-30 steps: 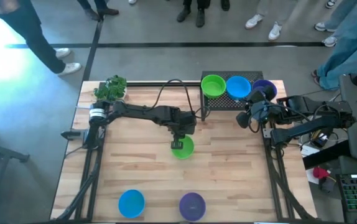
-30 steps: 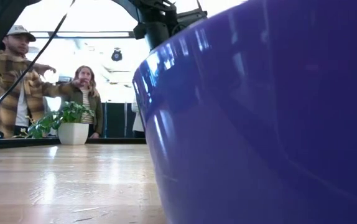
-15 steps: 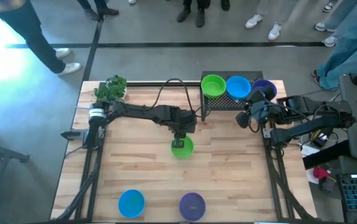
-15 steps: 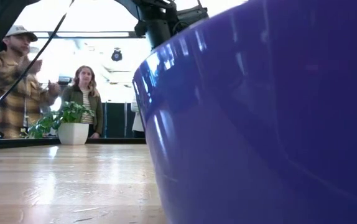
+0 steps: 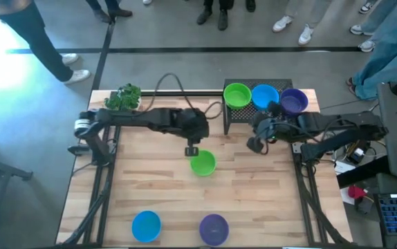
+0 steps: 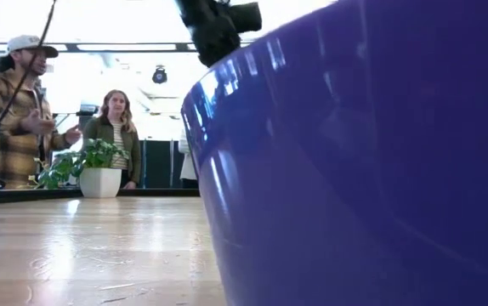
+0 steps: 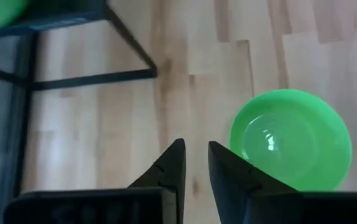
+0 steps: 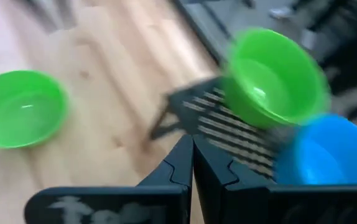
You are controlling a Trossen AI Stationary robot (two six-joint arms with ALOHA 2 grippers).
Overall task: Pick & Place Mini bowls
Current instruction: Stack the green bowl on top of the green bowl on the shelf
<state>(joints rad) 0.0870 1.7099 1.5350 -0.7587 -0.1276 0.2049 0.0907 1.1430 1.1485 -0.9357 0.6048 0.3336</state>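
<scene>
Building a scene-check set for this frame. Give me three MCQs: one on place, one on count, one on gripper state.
1. Where does the green bowl at the table's middle sit?
A. on the wood table
B. on the black rack
C. inside the blue bowl

2. How many bowls stand on the rack?
A. one
B. three
C. five

3. The left gripper is:
A. shut on the green bowl
B. open, holding nothing
C. out of sight

Answers: 1 A, bare wood surrounds it. 2 B, one green, one blue, one purple there. 3 B, the left wrist view shows a gap between its fingers, bowl beside them.
</scene>
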